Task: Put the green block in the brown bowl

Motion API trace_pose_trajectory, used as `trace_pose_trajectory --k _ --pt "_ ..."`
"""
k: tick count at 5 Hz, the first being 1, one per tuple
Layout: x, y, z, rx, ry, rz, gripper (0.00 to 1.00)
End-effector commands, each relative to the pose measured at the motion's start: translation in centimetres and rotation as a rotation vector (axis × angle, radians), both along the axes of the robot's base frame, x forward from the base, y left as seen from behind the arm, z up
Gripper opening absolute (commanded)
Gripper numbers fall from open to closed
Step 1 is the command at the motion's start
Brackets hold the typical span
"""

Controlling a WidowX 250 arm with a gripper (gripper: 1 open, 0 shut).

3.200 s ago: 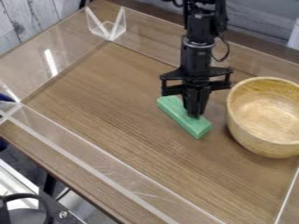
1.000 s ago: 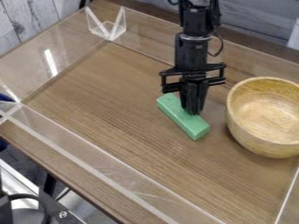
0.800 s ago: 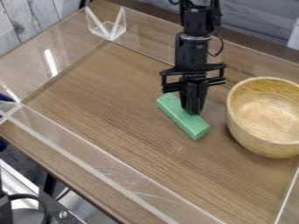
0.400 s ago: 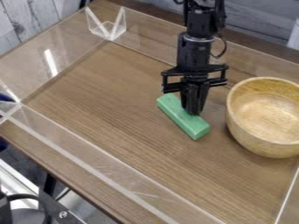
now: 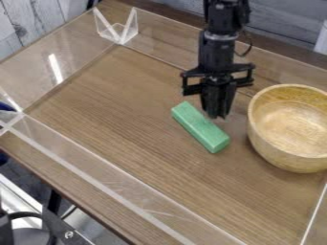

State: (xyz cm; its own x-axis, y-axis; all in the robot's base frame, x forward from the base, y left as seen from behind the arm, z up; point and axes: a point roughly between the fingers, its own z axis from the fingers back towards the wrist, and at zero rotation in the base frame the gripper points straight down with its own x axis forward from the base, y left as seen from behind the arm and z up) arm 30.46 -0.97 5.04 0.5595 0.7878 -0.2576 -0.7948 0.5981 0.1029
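Observation:
The green block (image 5: 202,127) lies flat on the wooden table, slanted, just left of the brown bowl (image 5: 259,131). The bowl stands upright at the right with nothing showing inside. My gripper (image 5: 219,111) hangs from above, pointing down, just over the block's far right edge and between block and bowl. Its fingers are drawn together into a narrow tip, holding nothing. The block is not lifted.
Low clear acrylic walls (image 5: 76,153) fence the wooden table on all sides. A small clear acrylic stand (image 5: 115,27) sits at the back left corner. Open tabletop (image 5: 109,96) stretches left of the block.
The gripper has risen and shifted slightly right, off the block. The block stays where it was on the table.

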Motion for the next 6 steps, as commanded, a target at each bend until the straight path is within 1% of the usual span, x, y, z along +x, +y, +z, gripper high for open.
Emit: trace_pose_trajectory --k 1,2,3,4,5,6 --pt "2.0 -0.3 5.3 -0.044 -0.108 -0.009 0.0" --pt "2.2 -0.5 4.6 -0.029 -0.102 -0.025 1.0" --pt "2.4 -0.4 4.1 -0.012 -0.095 -0.022 1.0" --pt "2.0 -0.2 3.4 -0.002 -0.119 -0.009 1.0" --pt "1.2 -0.1 2.3 0.011 -0.146 0.022 1.0" --pt "0.6 0.0 1.8 0.03 -0.134 0.025 1.0"
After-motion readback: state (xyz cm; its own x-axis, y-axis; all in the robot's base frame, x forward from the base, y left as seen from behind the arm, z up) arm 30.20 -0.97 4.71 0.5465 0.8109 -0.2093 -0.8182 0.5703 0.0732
